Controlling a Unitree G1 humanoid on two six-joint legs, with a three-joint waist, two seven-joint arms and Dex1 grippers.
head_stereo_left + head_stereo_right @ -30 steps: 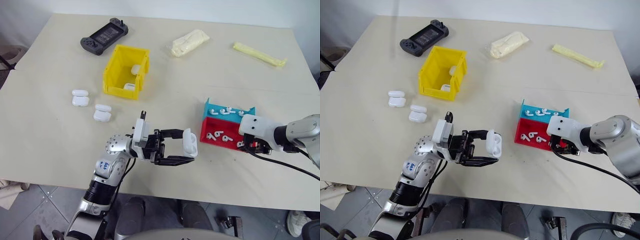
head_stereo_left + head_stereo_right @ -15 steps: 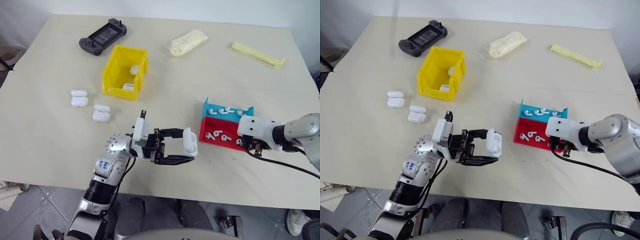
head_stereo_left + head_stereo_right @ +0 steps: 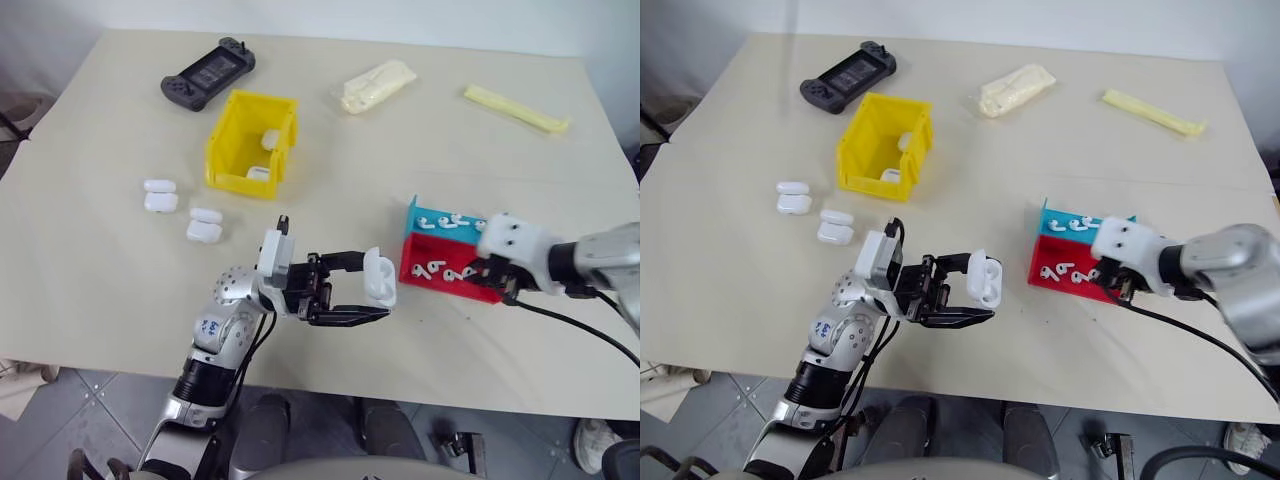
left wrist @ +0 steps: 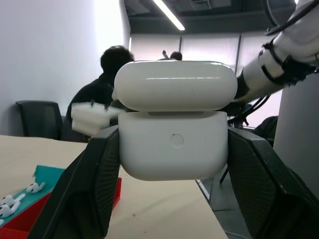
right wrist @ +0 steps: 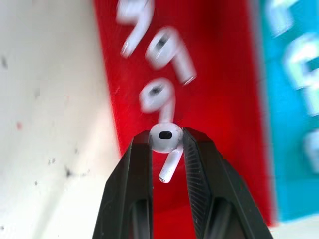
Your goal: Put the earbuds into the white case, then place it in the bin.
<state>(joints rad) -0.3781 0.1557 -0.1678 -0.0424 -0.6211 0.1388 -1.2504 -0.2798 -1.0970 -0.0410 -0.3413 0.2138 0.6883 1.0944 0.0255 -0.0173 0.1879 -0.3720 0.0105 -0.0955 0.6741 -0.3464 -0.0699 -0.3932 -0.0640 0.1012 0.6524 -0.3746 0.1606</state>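
Now: L gripper (image 3: 372,296) clamped on white case (image 3: 378,280); R gripper (image 5: 167,141) pinching one earbud (image 5: 166,145) above red tray (image 3: 440,272), 3 o'clock of case.

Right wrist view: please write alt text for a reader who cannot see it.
The right gripper pinches a white earbud by its head between two black fingers, stem hanging free. Below lies a red tray holding more blurred earbuds, with a blue tray beside it on the pale table.
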